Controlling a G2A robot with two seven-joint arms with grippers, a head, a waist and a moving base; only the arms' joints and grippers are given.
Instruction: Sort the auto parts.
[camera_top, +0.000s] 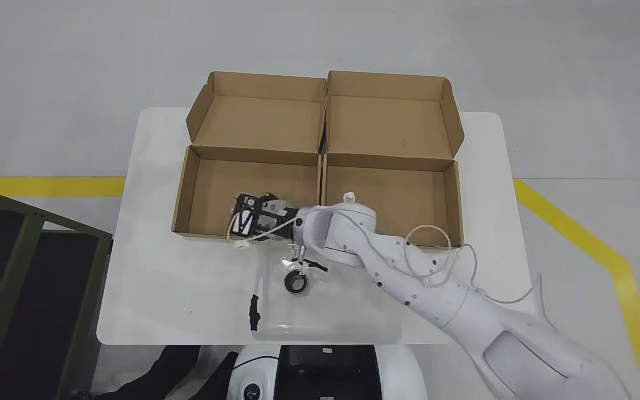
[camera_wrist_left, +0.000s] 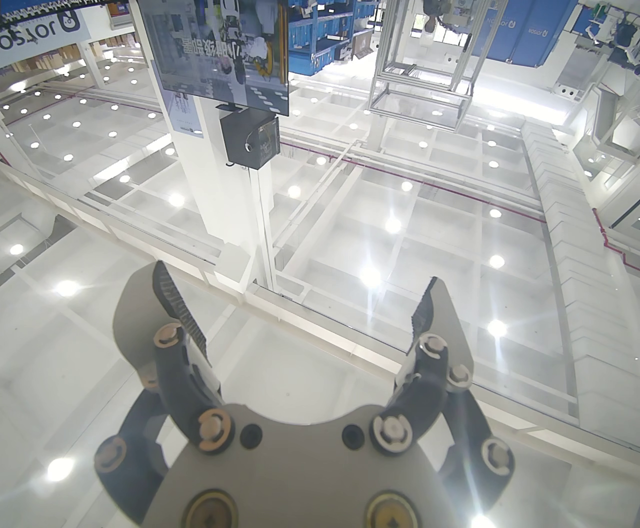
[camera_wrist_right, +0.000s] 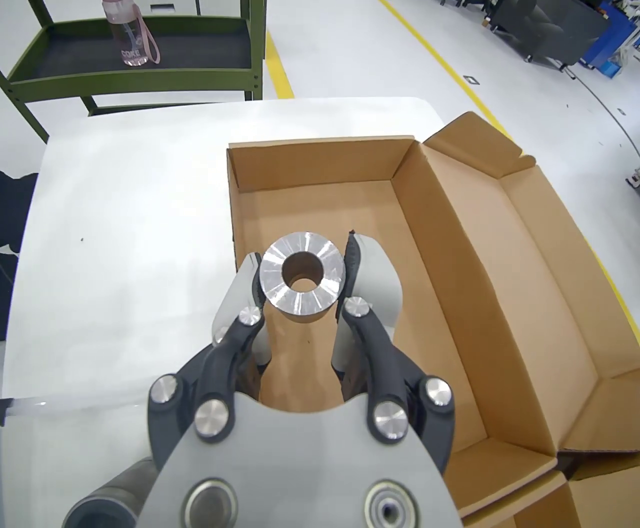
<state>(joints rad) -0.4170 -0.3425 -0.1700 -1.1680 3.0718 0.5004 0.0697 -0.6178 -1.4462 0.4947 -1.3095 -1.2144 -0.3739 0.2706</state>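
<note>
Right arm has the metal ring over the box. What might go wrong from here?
The right gripper pinches the metal ring by its smooth curved side, so it might slip or twist free early.
The ring hangs close to one wall of the cardboard box; released here, it may clip that wall or roll.

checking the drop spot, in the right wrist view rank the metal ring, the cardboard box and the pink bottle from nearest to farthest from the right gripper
From the right gripper:
1. metal ring, clamped between its fingers.
2. cardboard box, open beneath it.
3. pink bottle, on the green cart past the table.
</note>
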